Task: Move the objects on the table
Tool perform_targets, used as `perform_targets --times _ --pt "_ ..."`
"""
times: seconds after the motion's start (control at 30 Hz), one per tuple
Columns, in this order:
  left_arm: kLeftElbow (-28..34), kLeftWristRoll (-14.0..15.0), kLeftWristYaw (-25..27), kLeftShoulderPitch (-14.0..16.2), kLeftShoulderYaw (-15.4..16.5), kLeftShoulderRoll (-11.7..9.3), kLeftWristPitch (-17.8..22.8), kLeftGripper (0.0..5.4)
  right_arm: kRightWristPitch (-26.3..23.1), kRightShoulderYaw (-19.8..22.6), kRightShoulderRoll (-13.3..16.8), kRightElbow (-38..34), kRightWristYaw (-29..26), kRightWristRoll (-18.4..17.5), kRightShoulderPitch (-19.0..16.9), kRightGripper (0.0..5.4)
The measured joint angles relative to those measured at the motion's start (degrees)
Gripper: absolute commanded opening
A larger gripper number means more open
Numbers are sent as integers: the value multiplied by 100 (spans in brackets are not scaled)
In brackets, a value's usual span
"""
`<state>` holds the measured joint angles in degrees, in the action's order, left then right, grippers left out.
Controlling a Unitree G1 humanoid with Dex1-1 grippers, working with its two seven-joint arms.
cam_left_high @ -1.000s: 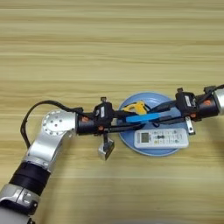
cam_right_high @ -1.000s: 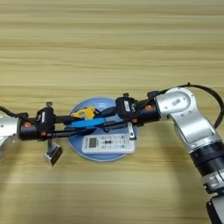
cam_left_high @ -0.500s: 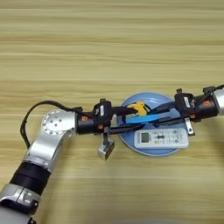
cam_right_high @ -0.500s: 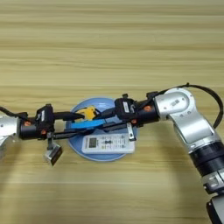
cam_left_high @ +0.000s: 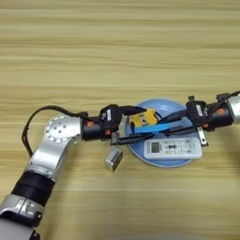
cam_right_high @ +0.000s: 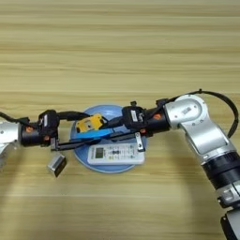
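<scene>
Right pincer (cam_left_high: 174, 123) reaches in over the light-blue plate (cam_left_high: 166, 161), clamped on one end of the blue bar (cam_left_high: 152, 127); the bar hangs above the plate between tape measure (cam_left_high: 143, 118) and remote (cam_left_high: 172, 147); left pincer (cam_left_high: 133, 125) half open around the bar's other end; metal block (cam_left_high: 113, 158) sits on the bench (cam_left_high: 117, 56), just below the left pincer.

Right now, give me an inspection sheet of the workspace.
Surface: wooden table, light planks.
Job's things: blue bar above the light-blue plate; metal block on the table, left of the plate.
Clutter: tape measure and white remote on the plate.
Grippers: left pincer and right pincer meet at the bar; grip unclear.
Cables: black cable looping at the left arm.
Surroundings: nothing seen.
</scene>
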<state>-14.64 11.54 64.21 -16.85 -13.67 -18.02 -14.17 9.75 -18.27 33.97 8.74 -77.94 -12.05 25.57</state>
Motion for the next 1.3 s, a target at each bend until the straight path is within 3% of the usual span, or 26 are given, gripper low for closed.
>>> perform_targets --times 0.27,0.67,0.9,1.3 --pt "4 13 -104 -46 52 8 -11 419 89 207 2 39 47 -45 -154 79" --pt "19 32 -111 -66 128 -3 -15 526 213 989 3 228 393 -317 -580 79" --pt "46 226 -258 -149 249 73 -15 540 338 1263 -45 357 591 -438 -786 79" --pt "-254 578 -1513 -784 1160 559 1 540 460 1372 -165 652 927 -378 -1097 79"
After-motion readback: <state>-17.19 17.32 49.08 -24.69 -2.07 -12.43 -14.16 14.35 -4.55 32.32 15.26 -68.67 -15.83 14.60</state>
